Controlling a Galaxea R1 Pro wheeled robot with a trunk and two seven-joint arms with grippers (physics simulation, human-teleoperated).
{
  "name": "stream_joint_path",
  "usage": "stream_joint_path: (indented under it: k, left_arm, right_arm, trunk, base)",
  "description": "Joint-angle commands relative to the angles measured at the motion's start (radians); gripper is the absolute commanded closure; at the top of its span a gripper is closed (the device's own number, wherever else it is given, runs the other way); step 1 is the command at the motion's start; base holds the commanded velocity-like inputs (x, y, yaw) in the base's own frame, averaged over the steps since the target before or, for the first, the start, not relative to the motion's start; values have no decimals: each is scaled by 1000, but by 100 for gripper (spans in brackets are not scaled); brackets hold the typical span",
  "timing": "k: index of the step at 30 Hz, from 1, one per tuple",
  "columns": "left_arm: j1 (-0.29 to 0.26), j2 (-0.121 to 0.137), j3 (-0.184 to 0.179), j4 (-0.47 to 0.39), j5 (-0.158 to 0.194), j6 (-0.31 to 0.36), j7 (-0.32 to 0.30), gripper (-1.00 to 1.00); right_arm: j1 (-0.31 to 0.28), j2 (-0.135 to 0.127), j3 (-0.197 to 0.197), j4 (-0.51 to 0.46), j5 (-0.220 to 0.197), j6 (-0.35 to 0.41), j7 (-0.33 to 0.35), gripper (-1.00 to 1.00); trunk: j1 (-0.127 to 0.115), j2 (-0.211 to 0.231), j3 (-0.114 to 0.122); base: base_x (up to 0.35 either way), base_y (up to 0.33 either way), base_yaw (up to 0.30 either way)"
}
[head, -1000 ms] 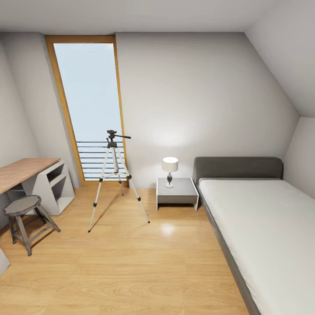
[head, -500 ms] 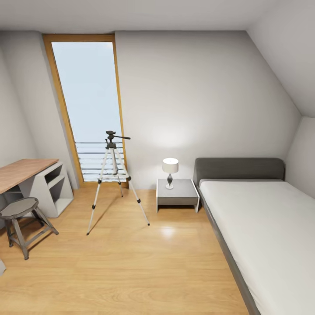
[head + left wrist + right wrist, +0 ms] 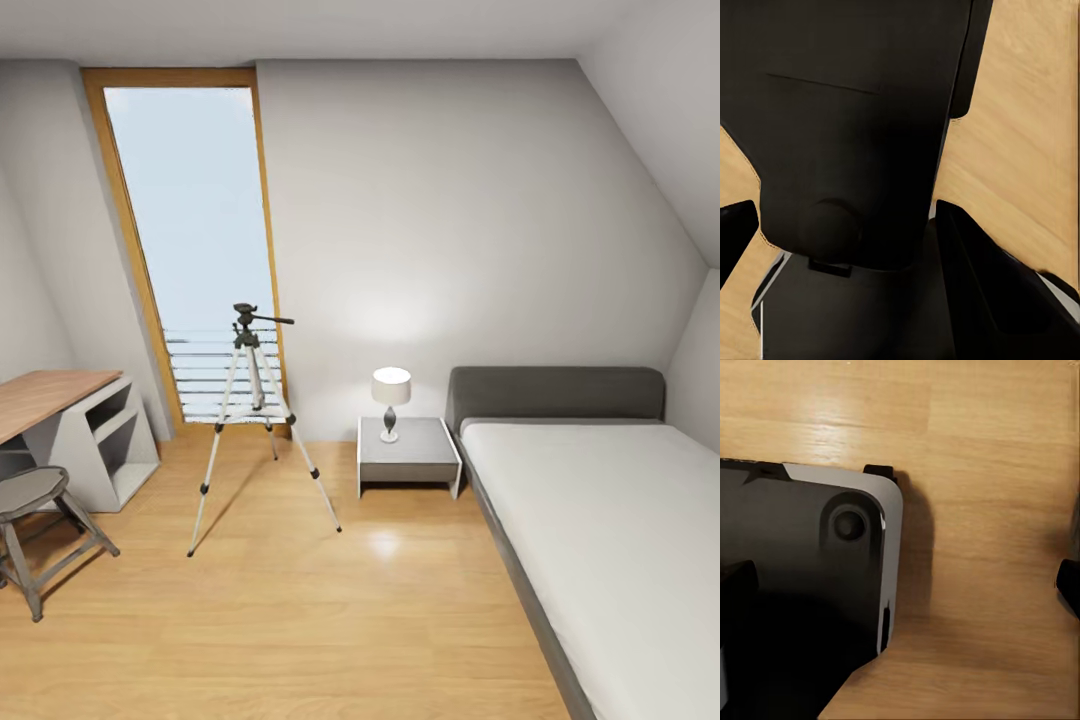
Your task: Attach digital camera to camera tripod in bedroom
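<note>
At 8 o'clock from the centre of the head view, the camera tripod [image 3: 256, 420] stands upright on the light wood plank floor [image 3: 300, 620], directly in front of the tall wood-framed window [image 3: 190, 240]. Its long axis is vertical. Three slim silver telescoping legs with black joints and black feet splay outward from a black head, and the thin black pan handle on that head points toward 3 o'clock, roughly level.

Smooth matte grey walls and a sloped ceiling enclose the bedroom. At 9 o'clock, a wood-topped desk [image 3: 60, 400] with angular pale grey shelving sits against the wall; a short grey stool [image 3: 35, 520] with a rounded seat and splayed metal legs stands just in front of it. At 4 o'clock lies a bed [image 3: 600, 520] with a dark grey padded headboard and a flat white mattress. Between bed and tripod sits a low boxy grey nightstand [image 3: 405, 455] carrying a small lamp [image 3: 390, 400] with a white drum shade.

Both wrist views show dark, smooth robot body panels above the wood floor. Left and right gripper states cannot be determined from either view
</note>
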Motion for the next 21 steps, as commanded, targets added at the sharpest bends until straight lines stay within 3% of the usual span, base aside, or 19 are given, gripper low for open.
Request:
stream_joint_path:
  k: [1, 11, 21]
  left_arm:
    - [0, 0, -9, 0, 4, -1, 3, 100]
    - [0, 0, -9, 0, 4, -1, 3, 100]
    - [0, 0, -9, 0, 4, -1, 5, 100]
  right_arm:
    - [-1, 0, -8, 3, 10, -6, 0, -100]
    - [-1, 3, -8, 3, 10, -6, -12, -100]
    - [-1, 2, -8, 2, 10, -7, -19, -100]
  trunk:
    - [1, -1, 0]
    - [1, -1, 0]
    - [1, -1, 0]
  base:
    - [320, 0, 0]
    - [321, 0, 17]
    - [321, 0, 210]
